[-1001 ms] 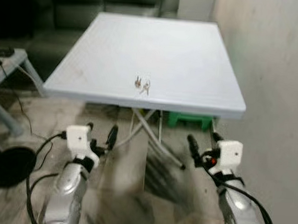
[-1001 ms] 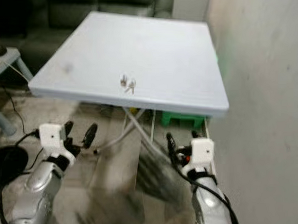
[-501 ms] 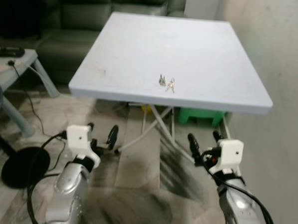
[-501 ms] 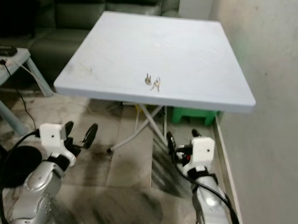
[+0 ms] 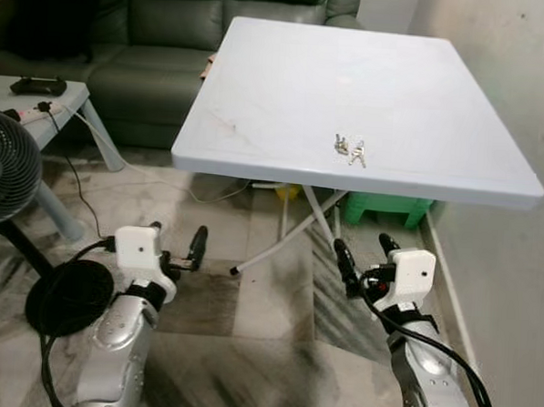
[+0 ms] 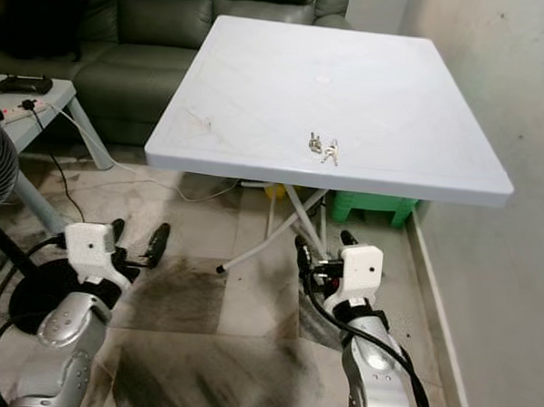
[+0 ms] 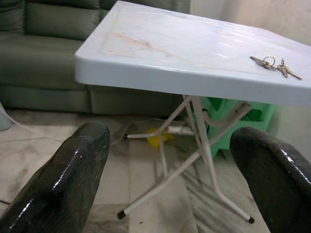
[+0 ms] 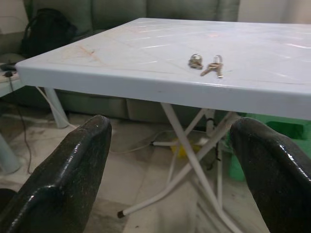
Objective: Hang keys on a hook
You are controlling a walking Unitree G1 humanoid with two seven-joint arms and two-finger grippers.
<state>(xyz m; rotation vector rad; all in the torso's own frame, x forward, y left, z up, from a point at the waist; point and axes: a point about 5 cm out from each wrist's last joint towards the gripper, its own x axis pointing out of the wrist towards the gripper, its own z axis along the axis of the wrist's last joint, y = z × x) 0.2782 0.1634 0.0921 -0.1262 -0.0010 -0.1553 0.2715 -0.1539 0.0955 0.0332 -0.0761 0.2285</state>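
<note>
The keys (image 5: 350, 150) are located on the white table (image 5: 287, 86); the left gripper (image 5: 175, 249) and right gripper (image 5: 362, 260) are held spread and empty in front of it.

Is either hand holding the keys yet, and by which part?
Nothing is held. Both the left hand and right hand are open and empty, in front of the table edge. The keys lie untouched on the tabletop.
</note>
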